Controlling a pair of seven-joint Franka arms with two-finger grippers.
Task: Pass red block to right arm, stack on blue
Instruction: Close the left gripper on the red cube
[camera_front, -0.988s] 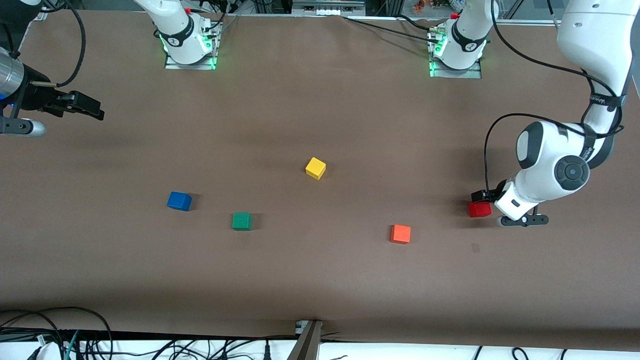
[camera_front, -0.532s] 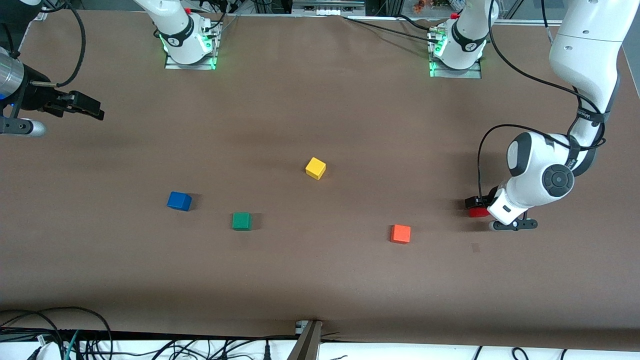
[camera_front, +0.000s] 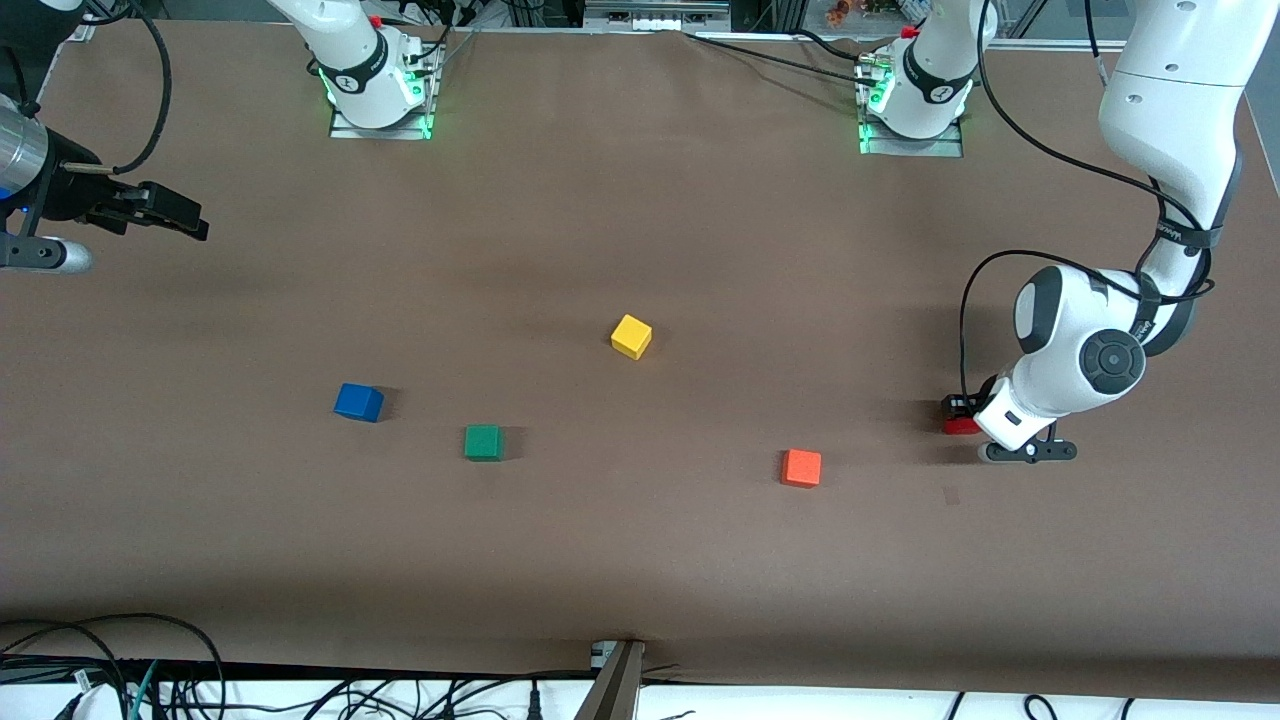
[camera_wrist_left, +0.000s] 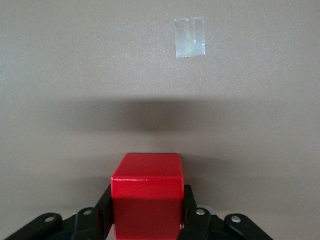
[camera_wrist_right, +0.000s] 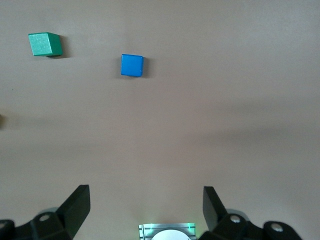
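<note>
The red block (camera_front: 961, 426) (camera_wrist_left: 147, 195) is low at the table surface toward the left arm's end, mostly hidden under the wrist in the front view. My left gripper (camera_front: 960, 412) (camera_wrist_left: 146, 210) is shut on it, with a black finger (camera_wrist_left: 102, 210) pressed against each side. The blue cube (camera_front: 358, 402) (camera_wrist_right: 132, 65) rests alone on the table toward the right arm's end. My right gripper (camera_front: 172, 216) (camera_wrist_right: 145, 197) waits open and empty above the table edge at that end, well away from the blue cube.
A green cube (camera_front: 483, 442) (camera_wrist_right: 45, 44) sits beside the blue one, slightly nearer the front camera. A yellow cube (camera_front: 631, 336) lies mid-table and an orange cube (camera_front: 801, 467) lies between the green cube and the red block. A small tape patch (camera_front: 951, 495) (camera_wrist_left: 190, 37) marks the mat.
The left arm came down over the red block and its jaws closed on the block's sides. The right arm has not moved.
</note>
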